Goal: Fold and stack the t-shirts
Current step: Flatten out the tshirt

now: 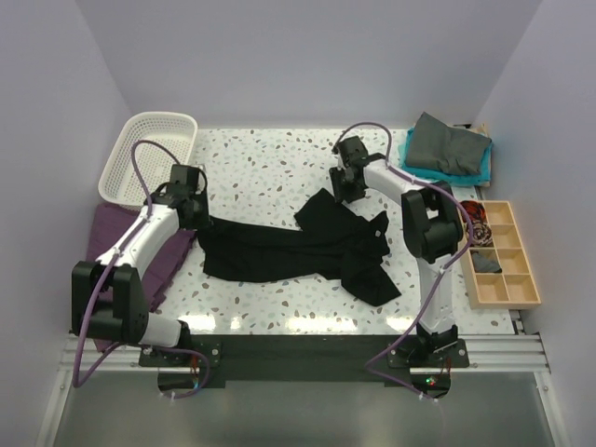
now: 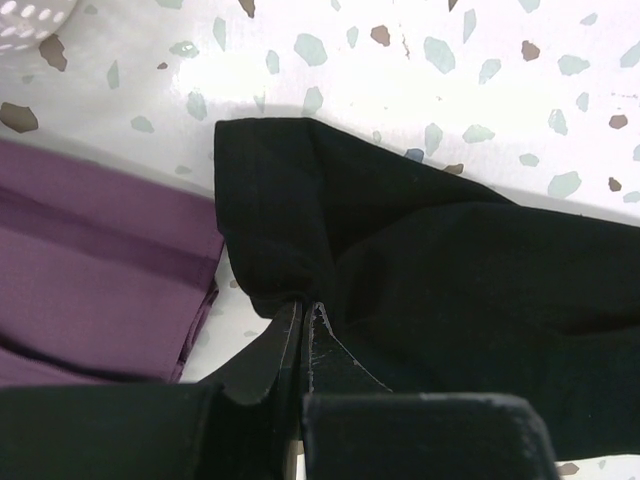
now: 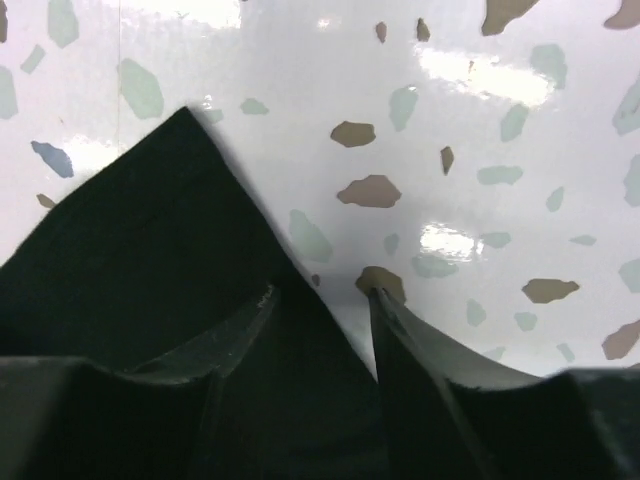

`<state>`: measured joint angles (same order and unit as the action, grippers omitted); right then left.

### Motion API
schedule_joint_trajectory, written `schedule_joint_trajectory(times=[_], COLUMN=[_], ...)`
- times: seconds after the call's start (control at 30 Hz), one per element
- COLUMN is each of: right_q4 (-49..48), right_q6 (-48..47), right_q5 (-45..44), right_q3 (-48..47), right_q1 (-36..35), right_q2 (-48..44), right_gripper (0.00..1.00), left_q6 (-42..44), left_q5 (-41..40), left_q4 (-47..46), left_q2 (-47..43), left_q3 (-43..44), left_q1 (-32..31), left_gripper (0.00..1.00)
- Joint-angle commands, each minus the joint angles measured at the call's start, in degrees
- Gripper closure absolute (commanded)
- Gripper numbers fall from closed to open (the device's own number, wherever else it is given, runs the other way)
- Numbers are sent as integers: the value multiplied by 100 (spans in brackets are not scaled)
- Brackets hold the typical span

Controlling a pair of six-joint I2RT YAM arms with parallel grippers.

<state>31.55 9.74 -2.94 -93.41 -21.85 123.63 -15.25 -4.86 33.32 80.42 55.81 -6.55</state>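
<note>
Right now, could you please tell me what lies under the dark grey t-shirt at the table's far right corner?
A teal t-shirt lies under the dark grey t-shirt; only parts of its edges show. The rest of it, and anything beneath, is covered.

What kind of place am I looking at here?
Probably a robot lab's test booth, not a home: a left arm and right arm bolted at the edge of a speckled table, plain walls closing it in, and a black t-shirt spread between them.
</note>
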Motion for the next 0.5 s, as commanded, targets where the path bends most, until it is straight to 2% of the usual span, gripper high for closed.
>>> schedule_joint_trajectory(times=[0.0, 0.03, 0.13, 0.47], right_q4=[204, 124, -44, 44], right_q6=[63, 72, 81, -24], right_q5=[398, 408, 460, 1322], right_q3=[14, 102, 340, 340], right_q1=[251, 268, 269, 216], right_q2=[66, -23, -304, -24], right_gripper=[44, 35, 28, 32], left_q6=[101, 101, 101, 83], left_q5=[29, 21, -32, -6], left_q4=[-80, -63, -54, -63], left_q2=[210, 237, 255, 281], left_q3=[237, 246, 246, 246], left_q1=[-75, -84, -84, -84], left_gripper=[100, 100, 100, 100])
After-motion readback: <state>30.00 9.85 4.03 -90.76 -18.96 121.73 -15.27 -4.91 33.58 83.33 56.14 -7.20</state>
